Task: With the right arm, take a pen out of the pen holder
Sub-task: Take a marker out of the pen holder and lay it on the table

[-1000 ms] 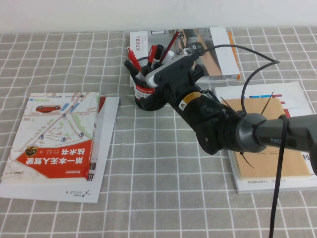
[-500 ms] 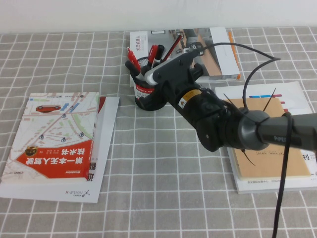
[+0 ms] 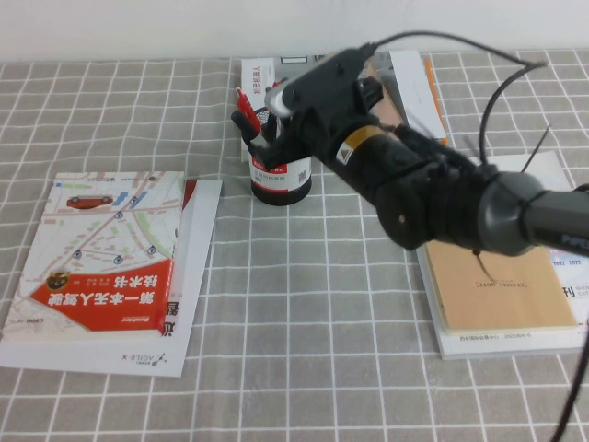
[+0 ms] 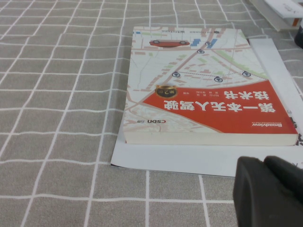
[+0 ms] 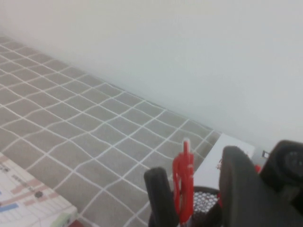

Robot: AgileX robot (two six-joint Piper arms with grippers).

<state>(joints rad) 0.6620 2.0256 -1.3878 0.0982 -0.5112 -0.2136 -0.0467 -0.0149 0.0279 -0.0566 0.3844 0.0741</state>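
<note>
Right gripper (image 5: 264, 163) above pen holder (image 3: 281, 180), clamped on red pen (image 5: 258, 167). Left gripper (image 4: 265, 165), closed together, beside "CSDN"/"Broadview" book (image 4: 203, 94).

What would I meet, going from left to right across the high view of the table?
First the red map book → pen holder, with the right gripper at its top → tan notebook. The left gripper is outside this view, near that book.

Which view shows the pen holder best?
The high view: the pen holder shows its side and label, with the right gripper over its pens. The right wrist view shows only its mesh rim. The left wrist view shows the left gripper by the book, and hardly any of the holder.
</note>
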